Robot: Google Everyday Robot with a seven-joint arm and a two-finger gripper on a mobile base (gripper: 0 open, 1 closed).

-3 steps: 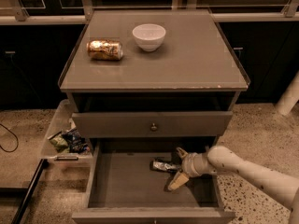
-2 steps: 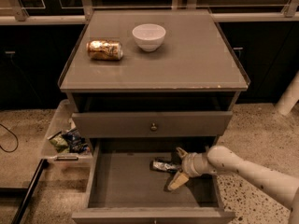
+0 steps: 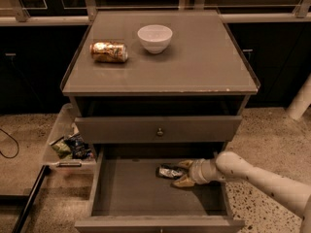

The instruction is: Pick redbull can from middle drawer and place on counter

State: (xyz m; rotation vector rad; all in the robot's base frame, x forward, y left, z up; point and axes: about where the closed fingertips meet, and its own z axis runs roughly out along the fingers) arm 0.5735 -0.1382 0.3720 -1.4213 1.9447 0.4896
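The redbull can lies on its side on the flat bottom of the open middle drawer, towards the back and right of centre. My gripper reaches into the drawer from the right on a pale arm. It is open, with one finger behind the can's right end and the other finger in front of it. The counter is the grey top of the cabinet above.
A white bowl and a gold-orange can lying on its side rest on the counter. The upper drawer front with a small knob overhangs the back of the open drawer. A plastic bin of snack packets stands at the left.
The gripper's front finger has drawn slightly in towards the can. The can and the arm have hardly moved.
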